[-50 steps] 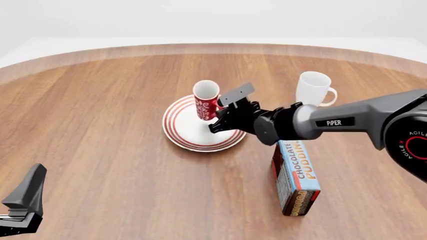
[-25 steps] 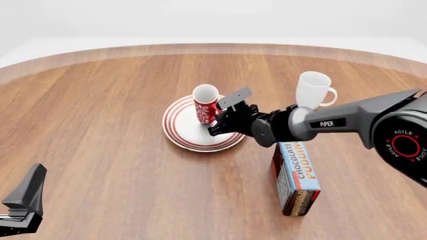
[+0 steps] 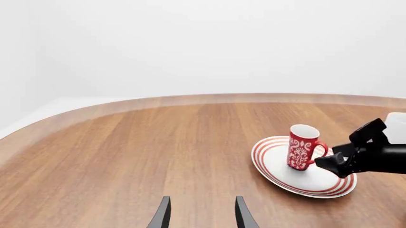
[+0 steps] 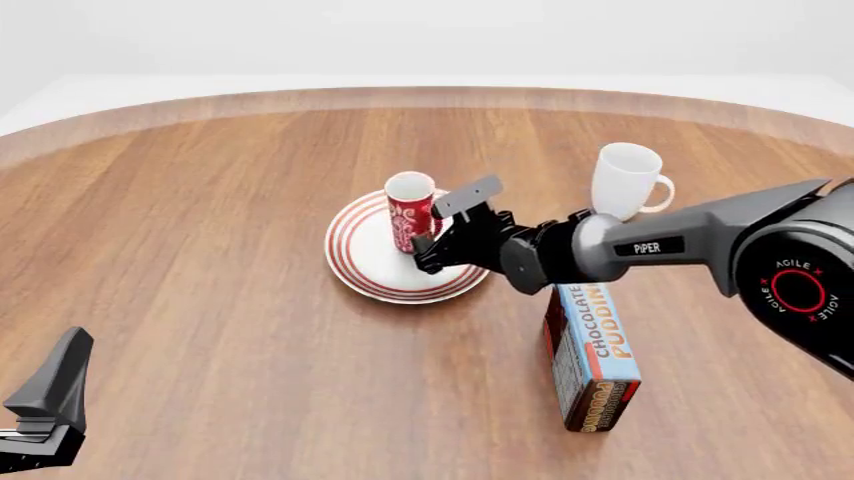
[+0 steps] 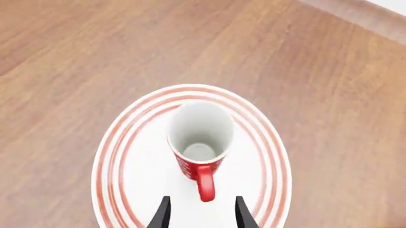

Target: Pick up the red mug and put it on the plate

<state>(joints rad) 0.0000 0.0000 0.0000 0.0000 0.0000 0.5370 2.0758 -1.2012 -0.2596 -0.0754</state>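
The left gripper (image 4: 47, 400) is seen low at the near left edge of the table (image 4: 200, 250), well apart from everything else; in its wrist view its two dark fingers (image 3: 162, 216) are spread with bare wood between them, and nothing is held. Further in on the right, a chocolate pudding box (image 4: 591, 355) lies on the wood, partly under the right arm. Beyond it, toward the middle of the table, the right gripper (image 4: 430, 246) is held over the near right part of the plate (image 4: 363, 268), just beside the red mug (image 4: 410, 213). Its fingers (image 5: 161, 213) are parted, and the mug's red loop handle is seen pointing toward the gap between them, clear of both tips; nothing is gripped. The red mug is tall, red with a white ornamental pattern and a white inside, and it stands upright on the plate's white centre, slightly toward the far side. The plate is round and white, ringed with concentric red bands at the rim, and much wider than the mug. Farthest, to the right, a plain white mug (image 4: 627, 180) stands upright on the bare wood, apart from the plate.
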